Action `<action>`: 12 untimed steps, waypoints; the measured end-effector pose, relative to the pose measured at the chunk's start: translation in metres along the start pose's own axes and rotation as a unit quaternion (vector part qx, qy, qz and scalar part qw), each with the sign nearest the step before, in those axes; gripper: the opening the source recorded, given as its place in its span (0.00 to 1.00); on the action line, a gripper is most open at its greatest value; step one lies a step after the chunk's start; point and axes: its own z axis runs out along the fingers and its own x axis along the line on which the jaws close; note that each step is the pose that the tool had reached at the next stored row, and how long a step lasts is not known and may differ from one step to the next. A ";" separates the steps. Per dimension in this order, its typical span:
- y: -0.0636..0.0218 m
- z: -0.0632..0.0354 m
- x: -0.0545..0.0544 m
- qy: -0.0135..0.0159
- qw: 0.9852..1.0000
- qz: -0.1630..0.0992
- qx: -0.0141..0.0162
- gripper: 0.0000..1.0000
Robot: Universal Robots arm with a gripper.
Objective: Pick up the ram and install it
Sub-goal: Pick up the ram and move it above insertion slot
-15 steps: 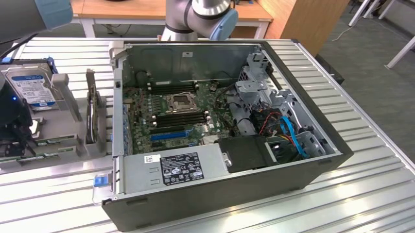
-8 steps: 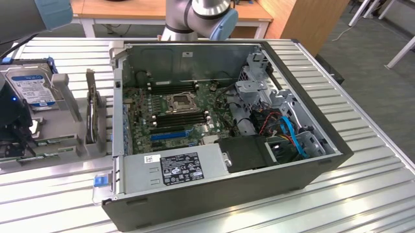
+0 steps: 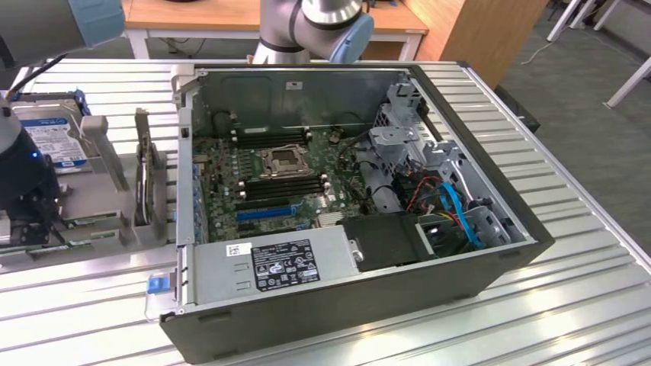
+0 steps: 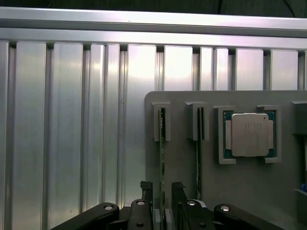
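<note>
Ram (image 4: 162,143) stands on edge in the slot nearest the edge of the grey holder (image 4: 180,158). It shows as one thin greenish line, so its chips cannot be made out. One second stick (image 4: 198,143) stands in the next slot of the holder, parallel to the ram and just beside it. It is darker, and I cannot tell whether it is the same kind of part. Past that stick, one square silver processor (image 4: 249,134) lies flat in its own pocket of the holder.

The gripper (image 4: 161,187) hangs over the holder with its two fingers (image 4: 146,189) only a little apart, one on each side of the ram. A gap shows on both sides, and nothing is gripped. One end of each stick is hidden behind the gripper's dark body. The holder is cut off at the picture's edge past the processor.

In the exterior view, one hard drive (image 3: 51,133) with a blue-white label stands on the holder. One dark board (image 3: 148,175) stands upright on the side of the holder toward the case; I cannot tell what it is. One open computer case (image 3: 305,320) sits beside the holder on the slatted metal table (image 3: 580,305).
</note>
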 end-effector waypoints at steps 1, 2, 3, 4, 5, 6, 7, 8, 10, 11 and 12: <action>-0.0018 0.0000 0.000 0.000 1.000 0.000 0.000 0.30; -0.0036 -0.0001 0.000 0.000 1.000 0.000 0.000 0.30; -0.0053 -0.0001 0.000 0.000 1.000 0.000 0.000 0.30; -0.0071 -0.0001 0.000 0.000 1.000 0.000 0.000 0.30; -0.0087 -0.0001 0.000 0.000 1.000 0.000 0.000 0.30; -0.0102 -0.0002 0.000 0.000 1.000 0.000 0.000 0.30; -0.0113 -0.0002 0.000 0.000 1.000 0.000 -0.001 0.30; -0.0119 -0.0002 0.000 0.000 1.000 0.000 0.000 0.30; -0.0120 -0.0002 0.000 0.000 1.000 0.000 0.000 0.30; -0.0121 -0.0002 0.000 0.000 1.000 0.000 0.000 0.30; -0.0121 -0.0002 0.000 0.000 1.000 0.000 -0.001 0.30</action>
